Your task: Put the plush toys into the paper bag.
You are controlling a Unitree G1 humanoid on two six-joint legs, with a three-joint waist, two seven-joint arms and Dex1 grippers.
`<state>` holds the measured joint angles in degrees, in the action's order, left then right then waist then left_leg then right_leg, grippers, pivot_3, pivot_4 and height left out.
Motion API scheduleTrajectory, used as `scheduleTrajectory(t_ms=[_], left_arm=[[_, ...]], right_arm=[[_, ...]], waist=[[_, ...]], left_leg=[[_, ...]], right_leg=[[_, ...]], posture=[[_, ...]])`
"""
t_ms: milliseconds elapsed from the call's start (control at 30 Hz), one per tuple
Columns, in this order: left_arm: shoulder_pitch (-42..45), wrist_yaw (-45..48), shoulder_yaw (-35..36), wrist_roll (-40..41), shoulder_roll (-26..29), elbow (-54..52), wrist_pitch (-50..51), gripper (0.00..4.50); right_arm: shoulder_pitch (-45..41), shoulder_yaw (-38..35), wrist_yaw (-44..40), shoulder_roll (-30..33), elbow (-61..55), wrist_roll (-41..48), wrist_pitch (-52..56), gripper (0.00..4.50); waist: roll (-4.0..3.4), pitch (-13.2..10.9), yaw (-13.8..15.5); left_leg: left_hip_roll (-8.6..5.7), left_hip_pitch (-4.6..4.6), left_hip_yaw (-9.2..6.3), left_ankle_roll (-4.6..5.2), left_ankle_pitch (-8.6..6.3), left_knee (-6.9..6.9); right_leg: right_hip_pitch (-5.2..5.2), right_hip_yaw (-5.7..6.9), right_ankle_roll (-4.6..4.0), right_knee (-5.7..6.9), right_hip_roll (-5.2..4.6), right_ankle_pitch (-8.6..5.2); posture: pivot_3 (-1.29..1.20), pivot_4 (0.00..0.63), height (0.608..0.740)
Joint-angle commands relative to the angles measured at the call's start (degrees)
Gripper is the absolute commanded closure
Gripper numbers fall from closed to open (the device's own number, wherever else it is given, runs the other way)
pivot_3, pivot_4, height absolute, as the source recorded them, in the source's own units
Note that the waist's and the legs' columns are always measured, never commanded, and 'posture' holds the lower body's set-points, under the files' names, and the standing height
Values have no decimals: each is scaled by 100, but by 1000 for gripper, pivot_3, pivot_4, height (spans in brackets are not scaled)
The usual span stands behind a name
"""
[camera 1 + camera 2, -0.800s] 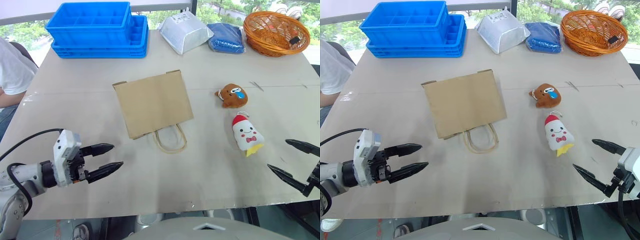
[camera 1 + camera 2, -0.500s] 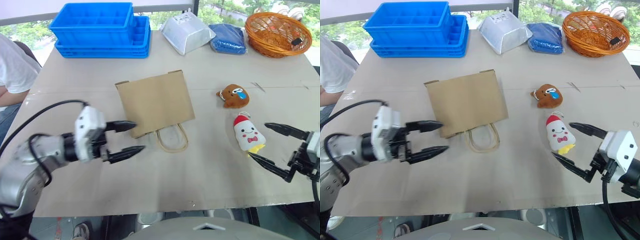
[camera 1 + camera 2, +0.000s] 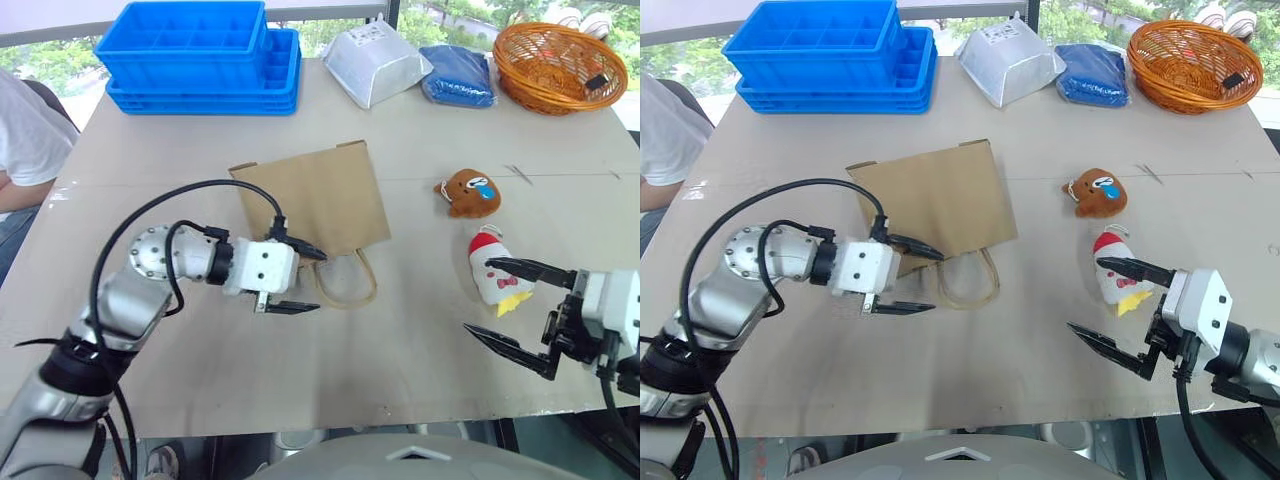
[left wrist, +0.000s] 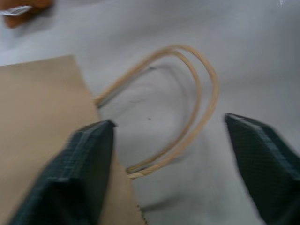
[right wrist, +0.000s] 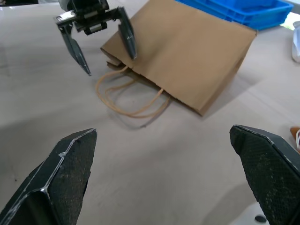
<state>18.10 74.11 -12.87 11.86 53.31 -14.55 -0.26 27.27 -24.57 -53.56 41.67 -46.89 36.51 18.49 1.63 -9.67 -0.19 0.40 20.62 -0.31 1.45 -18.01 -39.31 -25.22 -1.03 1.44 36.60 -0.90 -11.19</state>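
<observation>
Bag (image 3: 312, 204) lies flat mid-table, mouth and 2 cord handles (image 3: 346, 279) toward the robot, long axis running side to side. Thin kraft: light, likely slides and creases, so pinch 1 mouth edge or a handle to open it. Left gripper (image 3: 300, 281) spread, empty, straddling the mouth corner beside the handles. 2 toys right of the bag: brown toy (image 3: 468, 192), white toy (image 3: 494, 270) pointing cap-away. Both look soft, light, squeezable; grab mid-body. Right gripper (image 3: 507, 307) wide apart, empty, just beside the white toy.

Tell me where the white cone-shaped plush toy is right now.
In the left eye view, the white plush toy lies on the table's right side, just nearer than the brown plush toy, with the open right pincer beside it.
</observation>
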Motion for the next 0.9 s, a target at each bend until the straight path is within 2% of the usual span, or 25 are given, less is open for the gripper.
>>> scheduleTrajectory(t_ms=[33,267,300,333,400,533,633,733,800,900], left_arm=[[78,354,-84,37,-69,124,-451,1275],[338,502,-196,-112,-371,513,-723,1275],[363,526,-210,-128,-409,553,-772,1701],[386,553,-223,-135,-438,585,-806,1822],[430,642,-266,-169,-468,658,-909,2481],[517,781,-361,-238,-501,814,-1111,4330],[532,870,-384,-199,-531,856,-1098,4442],[522,861,-130,536,-547,568,-28,4442],[550,626,225,1622,-494,198,1501,4442],[907,-51,772,2851,-608,96,3274,4442]], right_arm=[[224,-98,-131,-90,-151,-50,-309,0],[417,-16,-186,-167,-81,-223,-568,0],[430,-1,-174,-176,-94,-237,-580,0],[448,10,-162,-187,-112,-247,-590,0],[484,17,-145,-203,-134,-258,-608,0],[492,22,-80,-177,-183,-236,-592,0],[451,11,-25,-148,-217,-191,-534,0],[365,59,134,-156,-280,-145,-439,0],[253,157,307,-174,-354,-97,-339,0],[-39,414,788,-218,-447,-199,-49,0]], waist=[[0,0,-3],[0,0,1],[0,0,-1],[0,1,-5],[0,0,-6],[0,1,-4],[0,1,-6],[0,1,-6],[1,0,-12],[2,0,-26]], left_leg=[[0,-1,0,0,0,0],[2,-3,-3,1,0,-7],[2,-3,-4,1,0,-7],[1,-3,-4,1,0,-7],[1,-3,-7,1,0,-7],[0,-3,-6,1,0,-7],[0,-4,-7,1,0,-8],[1,-4,-9,1,0,-8],[2,-3,-13,1,0,-8],[10,-2,-30,1,0,-12]], right_leg=[[0,0,0,0,0,0],[2,0,20,8,-1,-11],[2,-1,19,10,-1,-11],[2,-1,19,10,-1,-10],[2,-1,15,11,0,-8],[2,0,10,12,0,-5],[2,-4,11,12,0,-6],[2,-1,11,12,0,-6],[2,0,12,14,0,-6],[1,4,21,16,-1,-11]], posture=[[0,150,740],[0,150,740],[0,150,740],[0,150,740],[0,150,740],[0,150,740],[0,150,740],[0,150,740],[0,150,740],[0,150,740]])
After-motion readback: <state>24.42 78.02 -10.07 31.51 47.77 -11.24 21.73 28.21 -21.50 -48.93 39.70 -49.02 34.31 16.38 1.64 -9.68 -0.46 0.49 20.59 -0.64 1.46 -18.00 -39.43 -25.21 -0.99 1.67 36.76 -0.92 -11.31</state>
